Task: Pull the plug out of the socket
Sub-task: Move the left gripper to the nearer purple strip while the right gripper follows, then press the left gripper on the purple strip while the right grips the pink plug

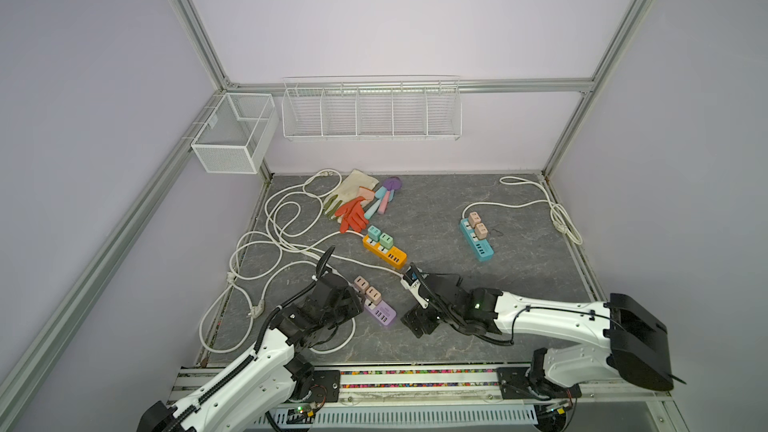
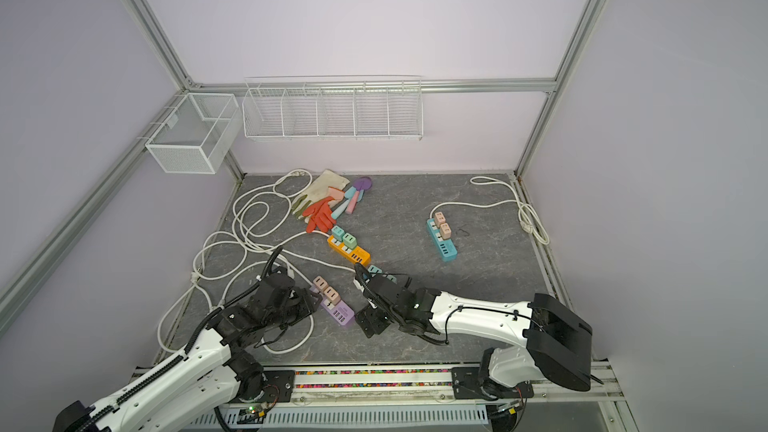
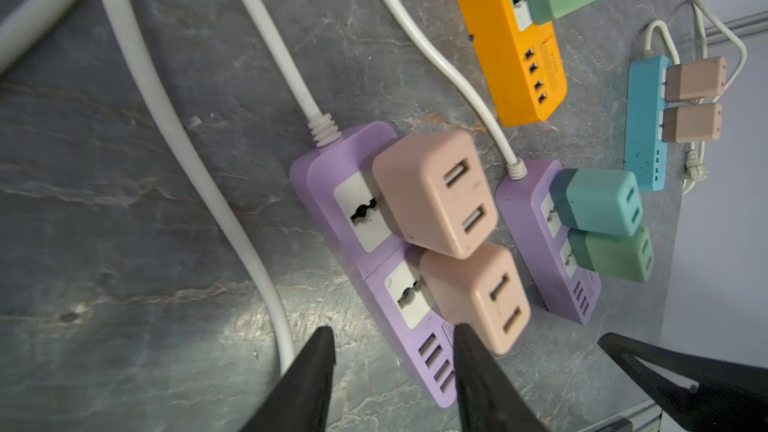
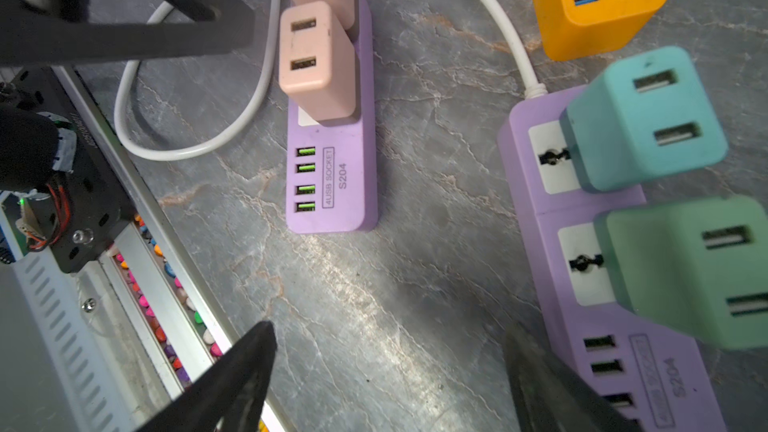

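Strip end (image 3: 432,363) appears between left jaws, left wrist view only

A purple power strip (image 4: 361,160) carries the framed print "4USB SOCKET" with "S204" beside it. The other purple strip (image 4: 552,211) also reads "S204"; its framed print is blurred.

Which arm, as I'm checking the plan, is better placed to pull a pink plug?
Left. The left gripper is open to the side of the pink plugs' strip, beside the near pink plug; the right gripper hangs open beside the other purple strip, by its green plug.
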`<state>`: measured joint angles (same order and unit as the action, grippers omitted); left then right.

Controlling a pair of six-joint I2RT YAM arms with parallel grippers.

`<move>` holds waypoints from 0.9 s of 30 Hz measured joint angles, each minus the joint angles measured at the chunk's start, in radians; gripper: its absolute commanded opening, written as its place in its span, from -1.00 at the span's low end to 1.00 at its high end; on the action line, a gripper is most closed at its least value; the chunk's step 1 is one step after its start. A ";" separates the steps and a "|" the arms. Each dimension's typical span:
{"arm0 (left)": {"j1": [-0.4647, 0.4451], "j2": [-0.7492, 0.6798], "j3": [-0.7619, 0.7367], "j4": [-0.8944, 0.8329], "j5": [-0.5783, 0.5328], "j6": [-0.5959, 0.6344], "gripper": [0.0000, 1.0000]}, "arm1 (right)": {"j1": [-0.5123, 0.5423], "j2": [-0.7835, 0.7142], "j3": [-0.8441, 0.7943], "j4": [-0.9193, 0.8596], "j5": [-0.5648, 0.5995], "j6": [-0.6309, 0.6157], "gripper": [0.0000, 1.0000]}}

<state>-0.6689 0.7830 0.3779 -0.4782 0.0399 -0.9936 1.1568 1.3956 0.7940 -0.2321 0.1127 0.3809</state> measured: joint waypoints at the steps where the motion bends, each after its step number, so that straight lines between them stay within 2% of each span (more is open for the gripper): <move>1: 0.000 0.008 -0.009 0.010 0.006 0.000 -0.13 | 0.002 0.008 0.003 0.000 0.000 0.000 0.77; 13: 0.000 0.098 -0.071 0.172 0.040 -0.005 -0.35 | 0.003 0.032 0.036 0.003 0.010 0.000 0.77; 27: 0.000 0.199 -0.088 0.328 0.053 -0.008 -0.41 | 0.003 0.059 0.102 -0.043 0.056 -0.001 0.78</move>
<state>-0.6689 0.9817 0.2897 -0.1501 0.0929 -1.0019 1.1603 1.4548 0.8959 -0.2749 0.1692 0.3798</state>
